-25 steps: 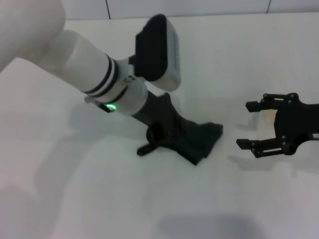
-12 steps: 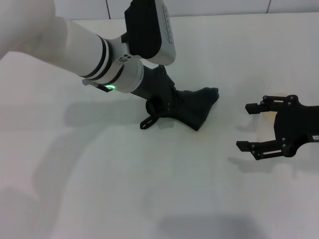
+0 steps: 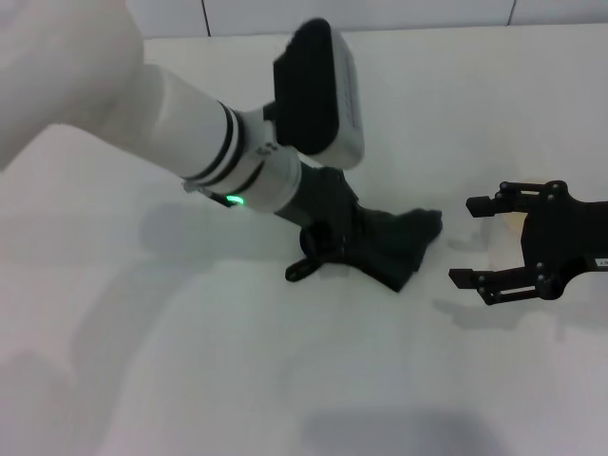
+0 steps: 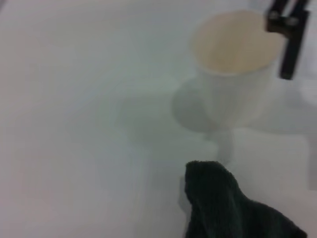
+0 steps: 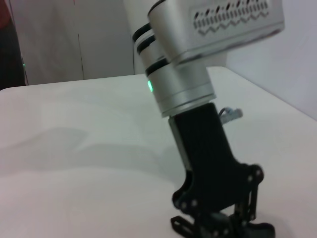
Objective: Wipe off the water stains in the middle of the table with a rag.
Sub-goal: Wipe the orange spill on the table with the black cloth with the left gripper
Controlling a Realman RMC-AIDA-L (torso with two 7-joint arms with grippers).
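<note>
Black cloth fills the left gripper (image 3: 328, 258), whose fingers are pressed down into the rag (image 3: 394, 249) and clamped on it against the table (image 3: 190, 380) — the rag trails out toward the robot's right, its free end lifting into a small peak. The left arm slants down from the far left of the tabletop to a spot near its middle. The right gripper (image 3: 480, 239) hovers near the right edge of the tabletop with its jaws spread wide, holding nothing; the rag's tip lies just beside its fingertips but apart from them.

A white paper cup (image 4: 235, 64) stands upright near the right gripper in the left wrist view; its inside looks pale tan, though whether that is liquid cannot be told. The orange-brown stain cannot be made out anywhere on the bare white surface — the rag and gripper cover the middle.

Compared with half a second ago, the left gripper and rag have slid back toward the near edge and farther to the right, closing on the right gripper, which has not moved.
</note>
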